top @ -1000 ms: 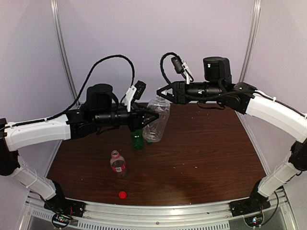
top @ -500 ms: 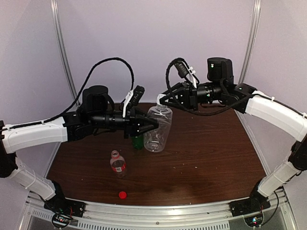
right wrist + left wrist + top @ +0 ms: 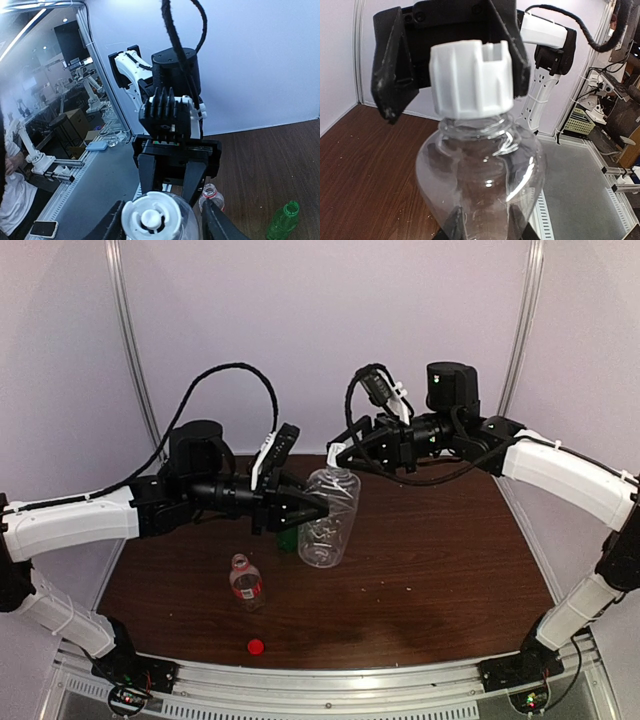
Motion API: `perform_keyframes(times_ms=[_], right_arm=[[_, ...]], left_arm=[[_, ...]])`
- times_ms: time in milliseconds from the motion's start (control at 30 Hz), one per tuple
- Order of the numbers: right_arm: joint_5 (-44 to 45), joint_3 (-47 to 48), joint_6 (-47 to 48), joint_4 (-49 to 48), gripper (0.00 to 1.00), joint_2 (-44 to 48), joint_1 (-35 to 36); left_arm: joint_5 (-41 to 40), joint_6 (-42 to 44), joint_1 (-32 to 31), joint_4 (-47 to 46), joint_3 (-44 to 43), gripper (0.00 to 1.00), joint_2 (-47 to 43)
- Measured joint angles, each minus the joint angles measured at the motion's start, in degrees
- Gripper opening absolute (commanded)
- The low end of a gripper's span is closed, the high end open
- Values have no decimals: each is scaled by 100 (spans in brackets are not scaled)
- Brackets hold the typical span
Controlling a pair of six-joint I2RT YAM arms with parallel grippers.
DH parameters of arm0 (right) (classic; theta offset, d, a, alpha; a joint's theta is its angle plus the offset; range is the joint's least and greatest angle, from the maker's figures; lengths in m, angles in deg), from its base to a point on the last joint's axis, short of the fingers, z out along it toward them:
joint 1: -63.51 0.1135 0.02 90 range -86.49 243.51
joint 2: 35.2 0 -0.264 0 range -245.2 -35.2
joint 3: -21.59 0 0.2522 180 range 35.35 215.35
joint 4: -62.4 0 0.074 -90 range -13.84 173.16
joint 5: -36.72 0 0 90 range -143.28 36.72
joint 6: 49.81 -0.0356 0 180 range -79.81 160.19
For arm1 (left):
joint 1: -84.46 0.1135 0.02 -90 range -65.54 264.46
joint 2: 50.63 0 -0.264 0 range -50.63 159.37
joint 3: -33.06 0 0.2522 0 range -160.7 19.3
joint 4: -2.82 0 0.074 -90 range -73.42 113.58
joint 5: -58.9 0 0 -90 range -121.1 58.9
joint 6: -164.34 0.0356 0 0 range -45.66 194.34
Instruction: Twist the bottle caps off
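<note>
Above table point(image 3: 450, 560), cap point(image 3: 471, 77) inside right claw point(image 3: 160, 222)

Note for you: dark wood-grain table point(image 3: 450, 570) at centre, aluminium rail point(image 3: 330, 685) at 6 o'clock, pale wall point(image 3: 320, 320) at 12. Right wrist view: smartphone point(image 3: 42, 229) at 7 o'clock.

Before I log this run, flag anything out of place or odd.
Nothing damaged or spilled. A red cap lies loose near the front edge of the table, apart from the open red-label bottle. The left gripper holds the capped ribbed bottle tilted.
</note>
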Motion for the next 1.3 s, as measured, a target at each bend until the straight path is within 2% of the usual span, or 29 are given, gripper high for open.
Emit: perform_keyframes(times_ms=[133,267,700,800,933,1300], right_arm=[[507,-149,-319,-92,78,142,-4],[1145,-286,-595,-125,86,343,-11],[3766,-192,-1244,284,88,699,345],[4203,-118,-1279,476,84,686,481],[4500,-81,-1270,564,72,669,579],[4586,-81,-1266,599,39,474,586]], left_arm=[[-234,52,-11,-42,0,13,2],[-660,133,-46,2,-31,12,11],[-1867,186,-55,256,-238,11,212],[-1987,177,-55,251,-304,11,299],[-2083,140,-55,254,-321,11,343],[-2194,120,-55,271,-332,11,367]])
